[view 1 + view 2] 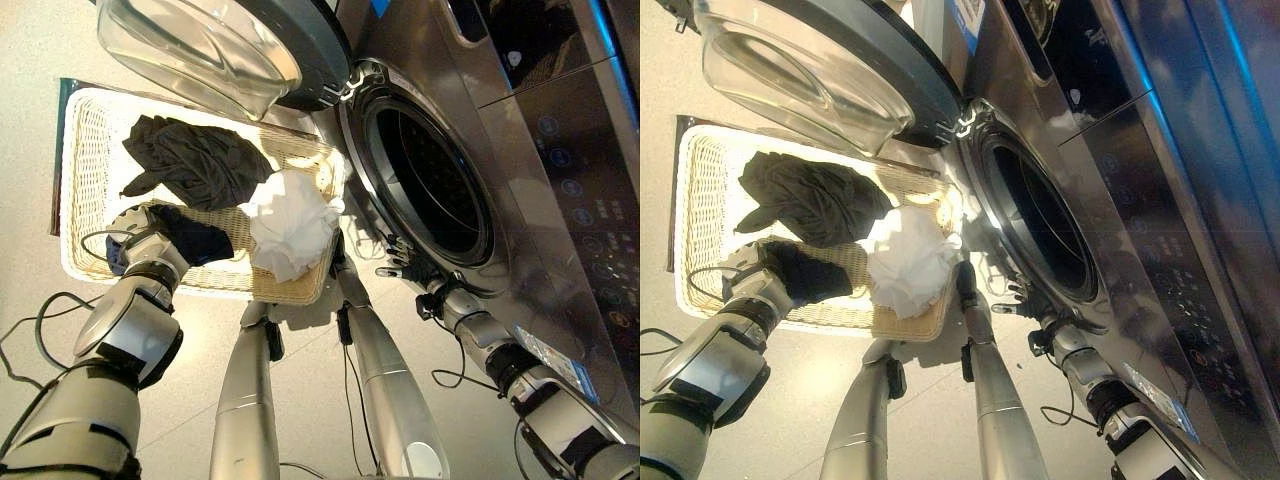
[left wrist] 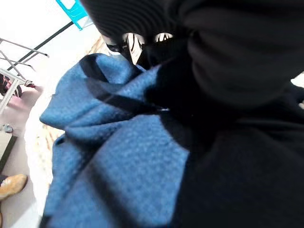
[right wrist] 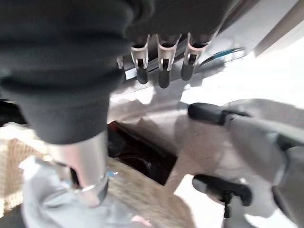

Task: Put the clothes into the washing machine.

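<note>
In the left wrist view, a navy-blue garment, partly in dark shadow, lies right up against the left robot hand, whose fingers are buried in the fabric, so I cannot tell whether they are closed on it. From the head camera, that left robot hand sits at about eight o'clock, reaching into the near end of a pale wicker basket that stands on the floor. Just beside the hand lies the dark garment, with a bit of blue at the hand's near side. A larger dark grey garment is spread across the middle of the basket, and a crumpled white garment is heaped at the basket's corner closest to the washing machine.

The washing machine fills the three o'clock side. Its round door is swung open at twelve o'clock above the basket, and the drum opening is dark.

The right robot hand is at about four o'clock, at the lower rim of the drum opening, fingers relaxed and holding nothing.
</note>
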